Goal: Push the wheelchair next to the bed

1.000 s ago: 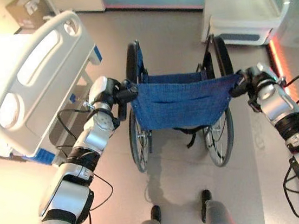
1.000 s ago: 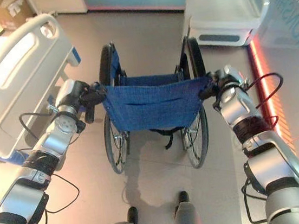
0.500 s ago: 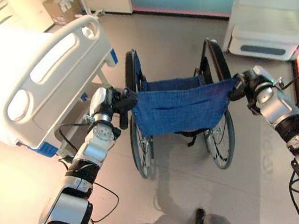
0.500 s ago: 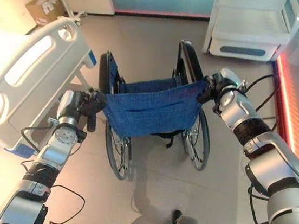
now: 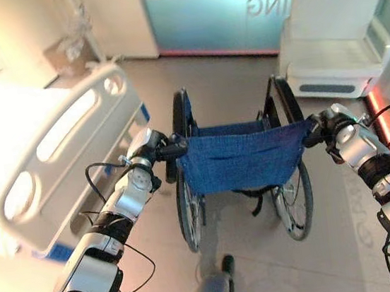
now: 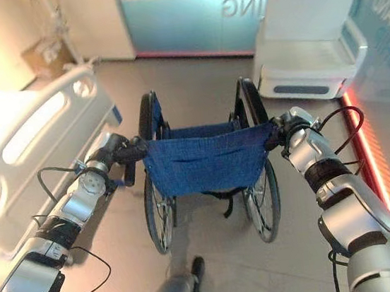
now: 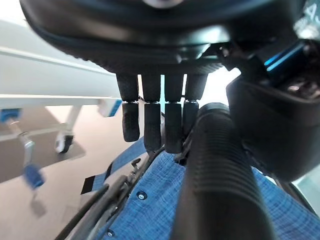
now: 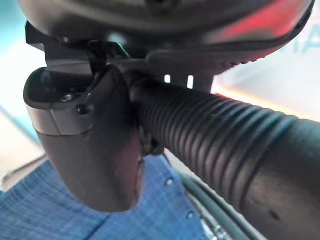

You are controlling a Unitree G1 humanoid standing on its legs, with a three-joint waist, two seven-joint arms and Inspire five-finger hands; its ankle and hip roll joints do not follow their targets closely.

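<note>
You've got each robot hand, left [image 5: 154, 145] and right [image 5: 324, 125], wrapped round a grip of the wheelchair [image 5: 239, 156]; it's near the bed [image 5: 53, 149] on your left, so roll on alongside.

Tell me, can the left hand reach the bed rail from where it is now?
Probably not at once: the left hand is curled around the wheelchair handle. The bed rail stands close beside that arm, with open floor between them.

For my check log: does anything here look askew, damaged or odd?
Nothing stands out. The wheelchair stands upright beside the bed, its blue back taut, with the left hand and right hand on its grips.
</note>
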